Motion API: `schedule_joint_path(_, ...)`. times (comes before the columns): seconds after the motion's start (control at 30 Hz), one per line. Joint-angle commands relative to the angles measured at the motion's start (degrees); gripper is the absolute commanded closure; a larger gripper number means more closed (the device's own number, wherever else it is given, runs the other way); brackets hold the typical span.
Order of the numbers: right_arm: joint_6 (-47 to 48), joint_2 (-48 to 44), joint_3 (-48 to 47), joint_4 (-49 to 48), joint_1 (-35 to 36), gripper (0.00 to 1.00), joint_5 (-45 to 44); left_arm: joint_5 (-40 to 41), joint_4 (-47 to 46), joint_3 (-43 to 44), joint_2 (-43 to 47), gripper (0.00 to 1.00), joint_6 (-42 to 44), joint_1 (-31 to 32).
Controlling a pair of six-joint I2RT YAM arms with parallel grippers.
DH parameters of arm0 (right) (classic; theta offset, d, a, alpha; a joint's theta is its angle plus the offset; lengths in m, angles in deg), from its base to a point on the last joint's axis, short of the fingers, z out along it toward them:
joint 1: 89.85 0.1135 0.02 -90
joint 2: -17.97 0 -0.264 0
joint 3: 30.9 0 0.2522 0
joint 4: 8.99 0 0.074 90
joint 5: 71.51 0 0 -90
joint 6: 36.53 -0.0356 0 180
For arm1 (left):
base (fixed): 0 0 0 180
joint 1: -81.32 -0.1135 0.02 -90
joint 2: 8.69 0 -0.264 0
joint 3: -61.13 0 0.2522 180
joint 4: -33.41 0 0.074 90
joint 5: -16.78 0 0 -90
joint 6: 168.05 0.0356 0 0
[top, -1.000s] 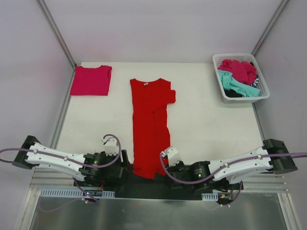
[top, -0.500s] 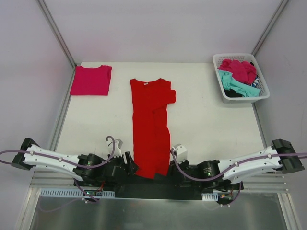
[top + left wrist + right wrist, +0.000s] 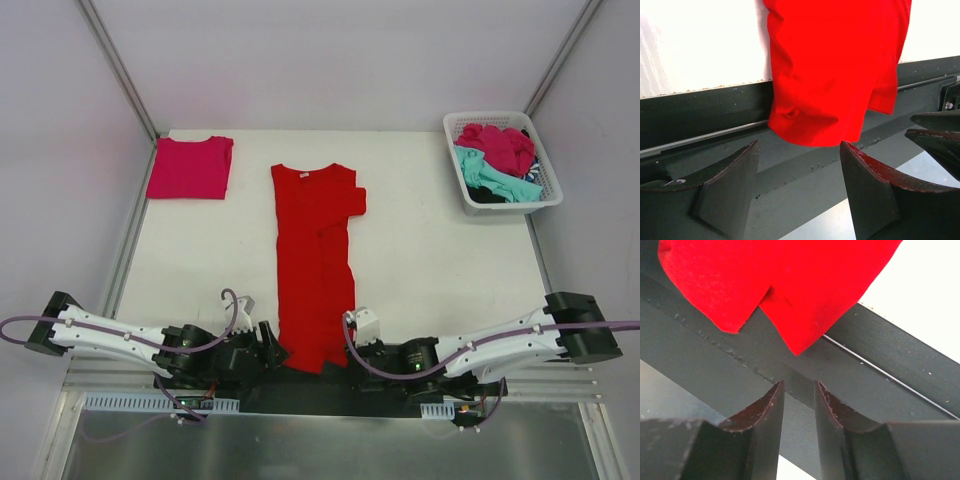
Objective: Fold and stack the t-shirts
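A large bright red t-shirt (image 3: 313, 255) lies lengthwise mid-table, folded narrow, its hem (image 3: 825, 90) hanging over the near edge onto the black rail. My left gripper (image 3: 271, 352) sits low at the hem's left corner. In the left wrist view it (image 3: 800, 145) is open wide, the hem just beyond its tips and nothing between them. At the hem's right corner is my right gripper (image 3: 346, 354). The right wrist view shows it (image 3: 798, 384) open by a narrow gap, empty, the red corner (image 3: 797, 335) just ahead. A magenta-pink t-shirt (image 3: 190, 167) lies folded at the back left.
A white lattice basket (image 3: 548, 196) at the back right holds crumpled magenta (image 3: 497, 145) and teal (image 3: 490, 181) shirts. The black rail (image 3: 900, 370) and metal frame run along the near table edge under both grippers. Grey walls close in left and right.
Both grippers have come in toward the red shirt's hanging hem, the left from the left, the right back leftward after drawing away. The right jaws have parted slightly.
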Motion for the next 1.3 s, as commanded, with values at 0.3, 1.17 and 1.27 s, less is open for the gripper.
schedule_joint_path(0.3, -10.7, -27.6, 12.1, -2.7, -1.7, 0.66, -4.2, 1.2, -1.7, 3.7, -3.5, 0.34, 0.7, 0.5)
schedule_joint_path(1.17, -5.9, -6.0, 7.0, -12.9, -2.7, 0.7, -0.8, -0.1, -6.5, -1.6, -5.7, 0.42, -0.7, 0.5)
schedule_joint_path(1.27, -5.3, -3.3, 6.6, -14.7, -2.8, 0.71, 0.0, 0.0, -7.0, -1.7, -6.4, 0.42, -0.8, 0.5)
